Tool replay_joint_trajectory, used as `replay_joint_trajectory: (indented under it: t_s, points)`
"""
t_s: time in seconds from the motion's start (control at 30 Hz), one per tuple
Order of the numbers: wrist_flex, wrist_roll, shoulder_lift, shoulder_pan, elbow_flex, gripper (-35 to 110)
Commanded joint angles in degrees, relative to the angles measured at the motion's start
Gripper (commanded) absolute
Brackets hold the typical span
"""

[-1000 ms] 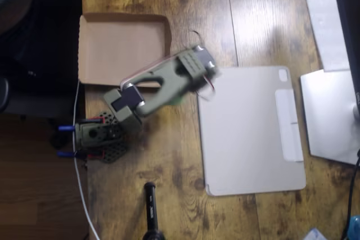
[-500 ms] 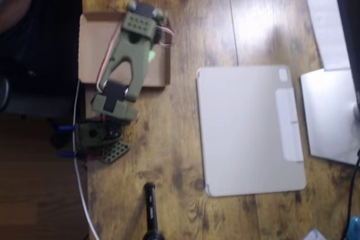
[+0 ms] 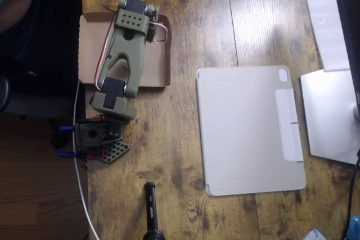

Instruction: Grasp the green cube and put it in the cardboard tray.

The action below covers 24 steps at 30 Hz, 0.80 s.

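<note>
Fingers (image 3: pixel 135 23) are tucked under my own wrist in the overhead view, so honestly I can't tell if they're spread or pinching anything. My arm (image 3: pixel 121 54) now stretches up across the cardboard tray (image 3: pixel 90 49), wrist over its top edge; half a second ago it sat a touch lower and more to the right, and a second ago I was way off to the right by the grey tablet cover (image 3: pixel 250 130). That little mint patch of the green cube that peeked out beside my wrist half a second ago is hidden now, so no idea where it sits. Tray, cover and the black stick (image 3: pixel 151 212) on the desk (image 3: pixel 185 4) haven't budged.
</note>
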Motion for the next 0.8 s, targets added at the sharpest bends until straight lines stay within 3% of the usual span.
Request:
replay_joint_trajectory:
  t_s: [0.0, 0.2, 0.33, 0.5, 0.77]
  points:
    - [1.14, -2.02, 2.55, 1.67, 0.7, 27]
    - [1.23, -12.39, 0.26, 22.15, 2.64, 8]
    - [1.23, -16.0, -2.37, 42.28, 2.81, 6]
    - [1.41, -25.58, -3.87, 60.21, 5.62, 4]
    - [1.41, -34.37, -5.45, 74.27, 10.11, 4]
